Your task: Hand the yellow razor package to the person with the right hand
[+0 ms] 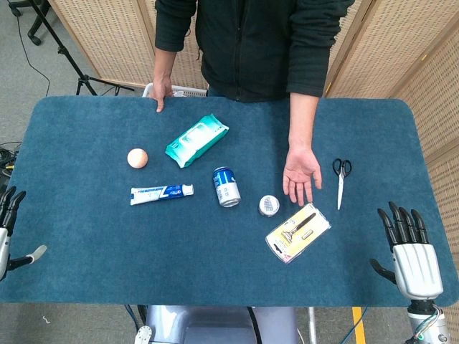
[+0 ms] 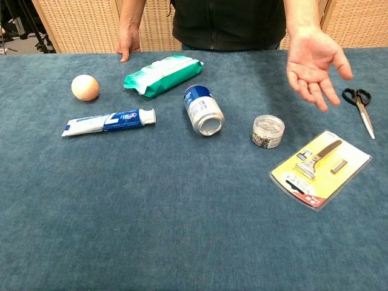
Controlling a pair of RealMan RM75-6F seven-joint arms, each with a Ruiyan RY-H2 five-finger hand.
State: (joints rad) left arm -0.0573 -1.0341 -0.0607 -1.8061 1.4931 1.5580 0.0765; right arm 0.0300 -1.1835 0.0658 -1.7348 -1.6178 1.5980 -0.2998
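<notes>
The yellow razor package (image 1: 297, 233) lies flat on the blue table, right of centre; in the chest view the razor package (image 2: 320, 168) sits at the right. The person's open palm (image 1: 301, 174) hovers just behind it, also seen as the palm (image 2: 315, 65) at upper right. My right hand (image 1: 410, 249) hovers near the table's right front corner, fingers spread and holding nothing, well right of the package. My left hand (image 1: 8, 218) shows at the far left edge, fingers apart and holding nothing. Neither hand appears in the chest view.
Scissors (image 1: 341, 179) lie right of the palm. A small round jar (image 1: 269, 205), a blue can (image 1: 226, 186) on its side, a toothpaste tube (image 1: 161, 193), a peach-coloured ball (image 1: 137, 158) and a wipes pack (image 1: 196, 140) spread leftward. The person's other hand (image 1: 161, 92) rests on the far edge.
</notes>
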